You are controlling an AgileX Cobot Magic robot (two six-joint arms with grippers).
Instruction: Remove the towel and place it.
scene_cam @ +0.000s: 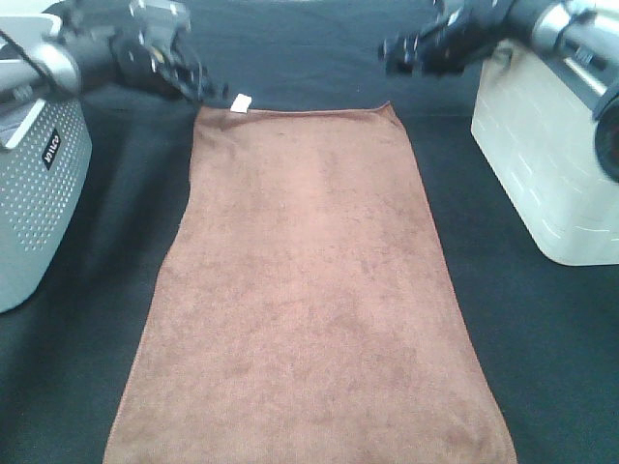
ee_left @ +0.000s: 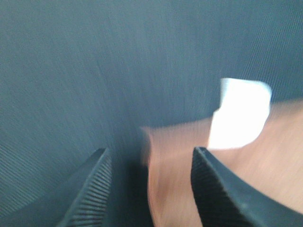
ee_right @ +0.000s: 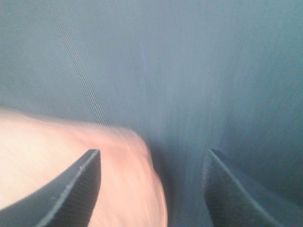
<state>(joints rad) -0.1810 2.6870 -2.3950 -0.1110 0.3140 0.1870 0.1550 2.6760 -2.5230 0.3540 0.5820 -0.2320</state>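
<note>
The reddish-brown towel (scene_cam: 309, 290) lies flat and lengthwise on the dark table, with its white tag (scene_cam: 239, 101) at the far left corner. My left gripper (scene_cam: 193, 82) hovers open just left of that corner; in the left wrist view the towel corner (ee_left: 180, 161) and tag (ee_left: 241, 113) lie between and beyond the fingers (ee_left: 90, 189). My right gripper (scene_cam: 401, 53) is open above the far right corner; the right wrist view shows that corner (ee_right: 118, 161) between its fingers (ee_right: 71, 194). Neither holds anything.
A grey perforated basket (scene_cam: 39, 193) stands at the left edge. A white bin (scene_cam: 546, 155) stands at the right. The dark tablecloth (scene_cam: 309, 48) covers the table around the towel.
</note>
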